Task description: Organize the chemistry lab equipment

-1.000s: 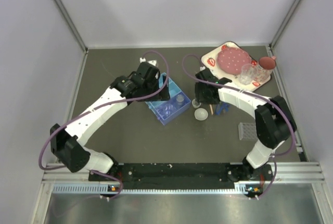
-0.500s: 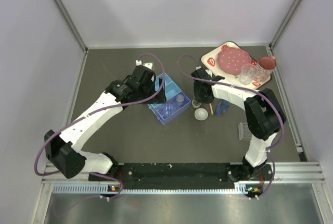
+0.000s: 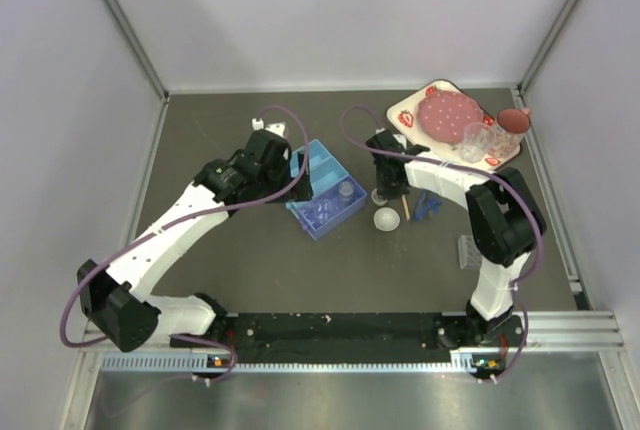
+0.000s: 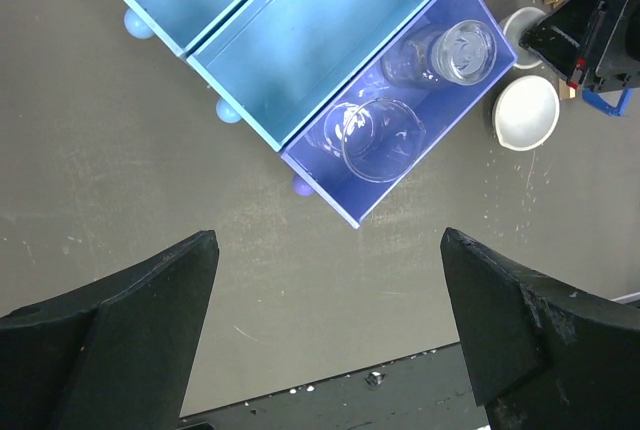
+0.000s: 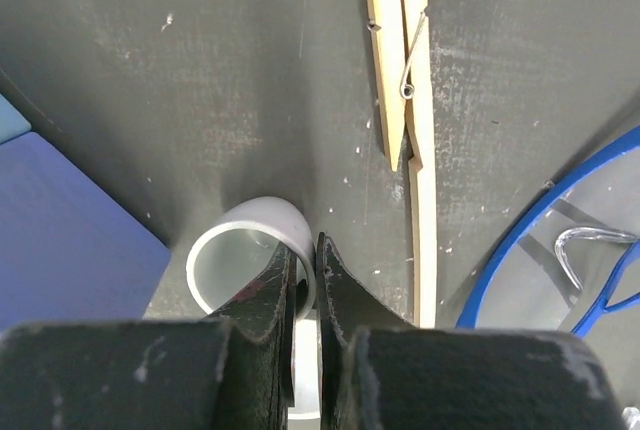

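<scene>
The left gripper [image 4: 327,250] is held wide open over bare table, with nothing between its fingers. Just beyond it a divided blue box [image 4: 320,40] is set aslant; its two pale compartments are cut off by the frame edge. In the darker end compartment a clear dish [image 4: 383,138] and a clear round vessel [image 4: 466,48] are seen, and how many dishes overlap there cannot be told.

To the right, the right gripper [image 5: 305,255] is closed on the wall of a small round dish [image 5: 235,250], one finger inside the rim and one outside. The near part of this dish is hidden behind the fingers. A second dish [image 3: 386,218] lies near it. The wooden tongs [image 5: 398,60] are laid flat just beside the gripper. The blue pieces [image 3: 428,206] are too small to make out. The well rack [image 3: 470,250] is partly covered by the right arm, and a strawberry-print tray [image 3: 408,115] stands at the far right.
</scene>
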